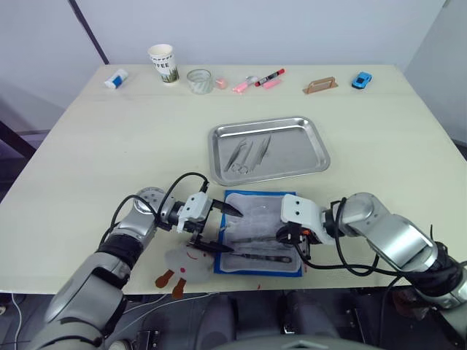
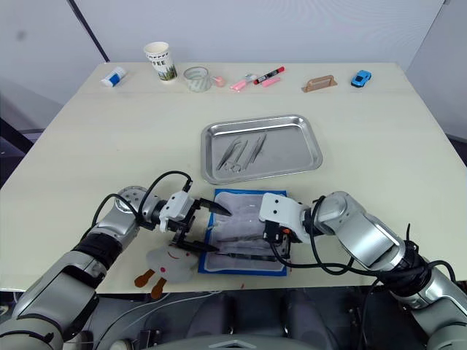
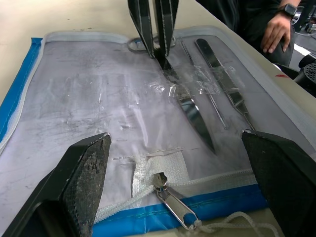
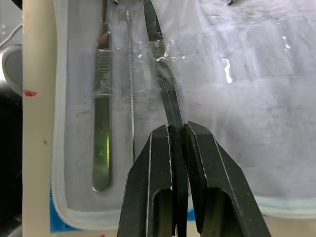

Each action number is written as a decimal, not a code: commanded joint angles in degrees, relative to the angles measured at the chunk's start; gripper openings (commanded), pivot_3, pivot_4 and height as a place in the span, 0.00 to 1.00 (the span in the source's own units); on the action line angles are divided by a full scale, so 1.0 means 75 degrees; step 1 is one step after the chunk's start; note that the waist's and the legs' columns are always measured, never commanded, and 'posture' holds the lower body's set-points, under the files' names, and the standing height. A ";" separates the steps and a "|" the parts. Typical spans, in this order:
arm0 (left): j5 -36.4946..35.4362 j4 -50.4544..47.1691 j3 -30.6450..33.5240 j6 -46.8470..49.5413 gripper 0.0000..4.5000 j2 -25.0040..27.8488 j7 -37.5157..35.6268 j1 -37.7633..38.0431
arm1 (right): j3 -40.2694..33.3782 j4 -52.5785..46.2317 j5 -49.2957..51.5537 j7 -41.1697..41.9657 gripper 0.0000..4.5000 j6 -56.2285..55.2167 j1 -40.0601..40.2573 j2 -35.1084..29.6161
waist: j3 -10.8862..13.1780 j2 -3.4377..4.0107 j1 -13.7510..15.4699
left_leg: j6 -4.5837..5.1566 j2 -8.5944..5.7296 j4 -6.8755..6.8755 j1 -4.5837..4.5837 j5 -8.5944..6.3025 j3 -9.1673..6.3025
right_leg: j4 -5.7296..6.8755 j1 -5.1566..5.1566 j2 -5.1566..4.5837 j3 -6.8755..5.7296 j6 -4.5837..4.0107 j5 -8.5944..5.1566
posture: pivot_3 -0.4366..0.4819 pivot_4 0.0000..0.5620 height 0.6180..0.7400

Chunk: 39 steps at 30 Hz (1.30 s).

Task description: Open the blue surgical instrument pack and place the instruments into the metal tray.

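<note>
The blue surgical instrument pack (image 1: 257, 210) lies unzipped near the table's front edge, its pale lining facing up. Three slim instruments (image 4: 101, 133) lie in it under clear straps. My right gripper (image 4: 177, 129) is shut on the dark one with a pivot screw (image 4: 165, 84), down at the pack's right half (image 1: 292, 244). My left gripper (image 1: 223, 230) is open, its fingers (image 3: 86, 173) spread over the pack's left edge by the zip pull (image 3: 170, 200). Beyond the pack, the metal tray (image 1: 219, 138) holds a few silver instruments (image 1: 248, 153).
A white plush toy (image 1: 186, 264) lies at the front edge, left of the pack. Along the far edge stand a paper cup (image 1: 163, 63), a clear roll (image 1: 199, 80), pink and red markers (image 1: 261, 79), a brown holder (image 1: 321, 86) and a blue toy car (image 1: 360, 79). A person's hand (image 3: 276, 27) rests beyond the table.
</note>
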 commanded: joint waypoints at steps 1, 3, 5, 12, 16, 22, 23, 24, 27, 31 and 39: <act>0.0287 0.0138 -0.0248 0.0016 1.00 0.0010 -0.0306 0.0153 | -0.0108 -0.0410 0.0186 -0.0089 0.01 0.0184 -0.0359 0.0041 | 0.0001 0.0001 -0.0002 | 0.0000 0.0000 0.0000 0.0000 0.0000 0.0000 | 0.0000 0.0000 0.0000 0.0000 0.0000 0.0000 | 0.48 0.27 0.88; 0.0287 0.0115 -0.0248 0.0027 1.00 0.0017 -0.0306 0.0165 | -0.0102 -0.0457 0.0235 -0.0126 0.01 0.0237 -0.0454 0.0053 | 0.0001 0.0001 -0.0001 | 0.0000 0.0000 0.0000 -0.0001 0.0000 -0.0001 | 0.0000 0.0000 0.0000 0.0000 0.0000 0.0000 | 0.48 0.27 0.88; 0.0287 0.0094 -0.0249 0.0041 1.00 0.0024 -0.0306 0.0174 | -0.0084 -0.0503 0.0272 -0.0170 0.01 0.0277 -0.0544 0.0028 | 0.0000 0.0001 -0.0001 | 0.0000 0.0000 0.0000 -0.0002 0.0000 -0.0002 | 0.0000 0.0000 0.0000 -0.0001 0.0000 0.0000 | 0.48 0.27 0.88; 0.0307 0.0107 -0.0249 0.0089 1.00 0.0005 -0.0306 0.0131 | -0.0104 -0.0694 0.0428 -0.0259 0.01 0.0376 -0.0757 0.0035 | 0.0001 0.0001 -0.0002 | 0.0000 0.0000 0.0000 -0.0002 0.0000 -0.0003 | 0.0000 -0.0001 0.0000 -0.0002 0.0000 0.0000 | 0.48 0.27 0.88; 0.0324 0.0114 -0.0235 0.0121 1.00 -0.0029 -0.0306 0.0103 | -0.0091 -0.0731 0.0493 -0.0343 0.01 0.0385 -0.0783 0.0016 | 0.0001 0.0001 -0.0002 | 0.0000 0.0000 0.0000 -0.0002 0.0000 -0.0003 | 0.0000 -0.0001 0.0000 -0.0002 0.0000 0.0000 | 0.48 0.27 0.88; 0.0400 -0.0007 -0.0263 0.0138 1.00 -0.0046 -0.0306 0.0111 | -0.0024 -0.0740 0.0504 -0.0409 0.01 0.0300 -0.0765 -0.0108 | 0.0001 0.0002 0.0001 | 0.0000 0.0000 0.0000 -0.0003 0.0000 -0.0003 | 0.0000 -0.0002 0.0000 -0.0002 0.0000 0.0000 | 0.48 0.27 0.88; 0.0424 -0.0062 -0.0267 0.0171 1.00 -0.0047 -0.0306 0.0125 | -0.0015 -0.0745 0.0506 -0.0416 0.01 0.0294 -0.0762 -0.0117 | 0.0001 0.0002 0.0001 | 0.0000 0.0000 0.0000 -0.0004 0.0000 -0.0003 | 0.0000 -0.0002 -0.0001 -0.0002 0.0000 0.0000 | 0.48 0.27 0.88; 0.0489 -0.0092 -0.0273 0.0178 1.00 -0.0049 -0.0306 0.0130 | -0.0006 -0.0736 0.0510 -0.0418 0.01 0.0284 -0.0763 -0.0122 | 0.0001 0.0002 0.0002 | 0.0000 0.0000 0.0000 -0.0004 0.0000 -0.0003 | 0.0000 -0.0002 -0.0001 -0.0002 0.0000 0.0000 | 0.48 0.27 0.88; 0.0516 -0.0197 -0.0239 0.0231 1.00 -0.0073 -0.0306 0.0171 | 0.0022 -0.0681 0.0505 -0.0430 0.01 0.0230 -0.0764 -0.0125 | 0.0001 0.0002 0.0003 | 0.0000 0.0000 0.0000 -0.0005 0.0000 -0.0002 | -0.0002 -0.0002 -0.0002 -0.0002 0.0000 0.0000 | 0.48 0.27 0.88; 0.0473 -0.0283 -0.0136 0.0248 1.00 -0.0107 -0.0306 0.0236 | 0.0048 -0.0647 0.0506 -0.0449 0.01 0.0188 -0.0745 -0.0118 | 0.0002 0.0002 0.0000 | 0.0000 0.0000 0.0000 -0.0007 0.0000 -0.0002 | -0.0002 -0.0004 -0.0002 -0.0002 0.0001 0.0000 | 0.48 0.27 0.88; 0.0456 -0.0211 0.0025 0.0319 1.00 -0.0217 -0.0306 0.0269 | 0.0058 -0.0585 0.0502 -0.0471 0.01 0.0070 -0.0657 -0.0174 | 0.0002 0.0002 -0.0001 | 0.0001 0.0000 0.0000 -0.0010 0.0000 -0.0001 | -0.0002 -0.0009 -0.0002 -0.0001 0.0001 0.0000 | 0.48 0.27 0.88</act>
